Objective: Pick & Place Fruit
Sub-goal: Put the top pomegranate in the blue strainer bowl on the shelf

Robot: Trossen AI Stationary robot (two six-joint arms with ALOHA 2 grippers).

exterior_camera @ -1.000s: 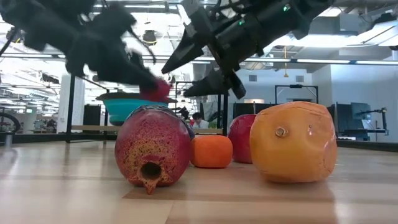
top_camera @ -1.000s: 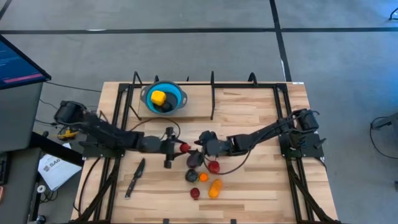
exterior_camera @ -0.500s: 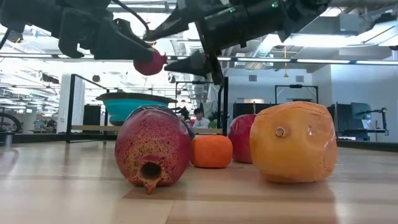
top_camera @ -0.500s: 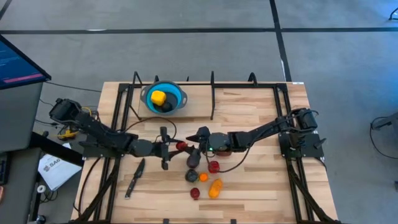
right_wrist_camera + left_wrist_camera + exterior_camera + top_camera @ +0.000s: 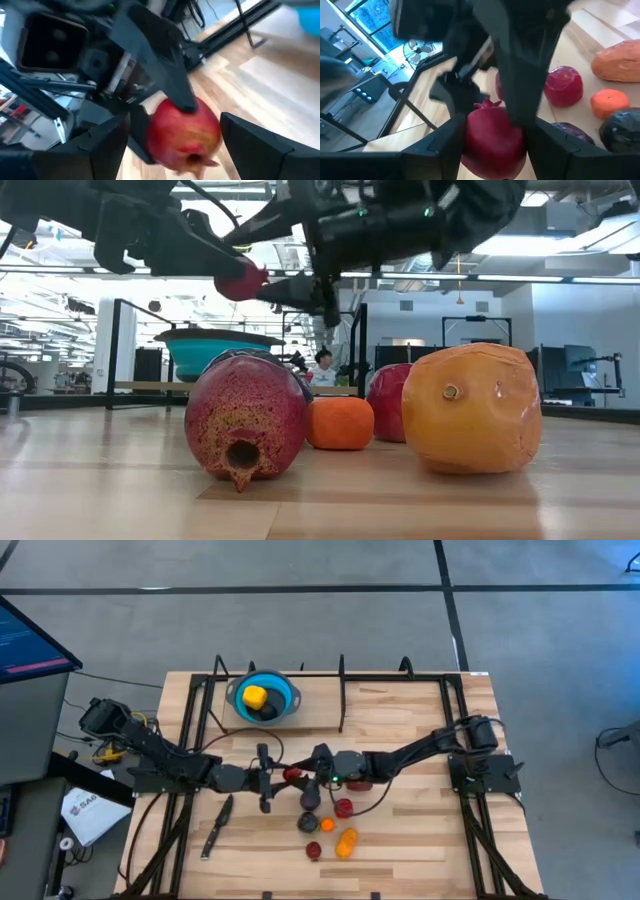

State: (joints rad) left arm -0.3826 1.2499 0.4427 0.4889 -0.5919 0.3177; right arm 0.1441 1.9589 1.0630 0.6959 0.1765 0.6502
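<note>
A small red toy pomegranate with a little crown [image 5: 291,775] is being held above the wooden table [image 5: 400,720], clamped between the dark fingers [image 5: 447,145] of the left gripper [image 5: 283,776]. In the low view the fruit [image 5: 240,282] is seen hanging well clear of the tabletop. The right gripper [image 5: 312,768] is being held just beside it with its fingers [image 5: 107,145] spread wide, one to each side of the pomegranate, without closing on it.

Below them, the remaining toy fruits are lying in a loose cluster on the table: a dark purple round fruit [image 5: 311,798], a red apple-like fruit [image 5: 343,807], a near-black fruit [image 5: 309,824], a small orange fruit [image 5: 327,825], a larger orange oblong fruit [image 5: 346,842] and a speckled red fruit [image 5: 313,851]. A yellow fruit [image 5: 254,696] and a dark fruit [image 5: 267,711] are lying inside the round blue bowl with a grey rim [image 5: 289,690] near the table's far edge. A slim dark knife [image 5: 217,825] is lying well apart, at the left.
</note>
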